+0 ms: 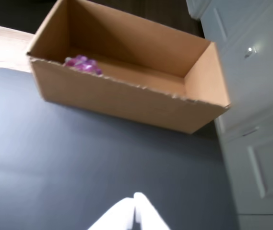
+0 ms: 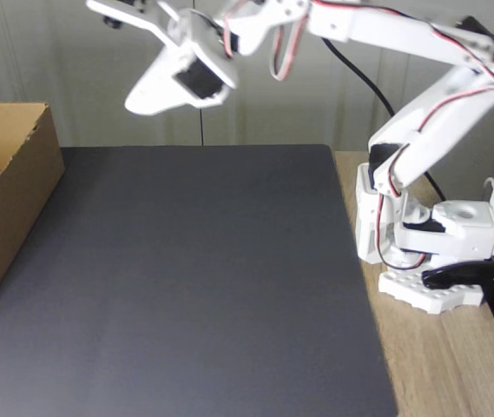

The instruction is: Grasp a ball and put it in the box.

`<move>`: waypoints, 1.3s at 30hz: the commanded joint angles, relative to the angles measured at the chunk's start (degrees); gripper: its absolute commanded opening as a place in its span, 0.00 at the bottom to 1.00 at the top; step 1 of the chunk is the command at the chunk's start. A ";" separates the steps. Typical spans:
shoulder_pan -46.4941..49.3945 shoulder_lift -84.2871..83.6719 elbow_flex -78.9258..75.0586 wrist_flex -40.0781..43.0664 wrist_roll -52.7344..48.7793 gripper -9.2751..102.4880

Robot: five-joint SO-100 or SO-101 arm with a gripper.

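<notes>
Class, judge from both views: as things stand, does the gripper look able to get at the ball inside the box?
Probably yes, from above. The ball lies in the box, which has no top, and the gripper is raised over the mat. The near wall blocks a level approach.

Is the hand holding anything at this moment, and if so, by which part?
Nothing is held. In the wrist view the hand is shut and empty above the dark mat, and the ball lies inside the box.

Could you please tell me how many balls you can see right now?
1: a bumpy purple-pink ball lies inside the brown cardboard box, behind its near wall; that wall may hide others.
</notes>
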 commanded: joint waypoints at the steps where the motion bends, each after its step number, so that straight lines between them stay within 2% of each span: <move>1: -1.14 6.94 7.21 -2.99 -0.44 0.08; 6: -2.02 16.35 19.60 -5.01 -0.62 0.08; 21: 2.99 31.90 37.35 -6.42 -1.85 0.08; 39: 5.80 34.89 47.02 -9.05 -1.76 0.08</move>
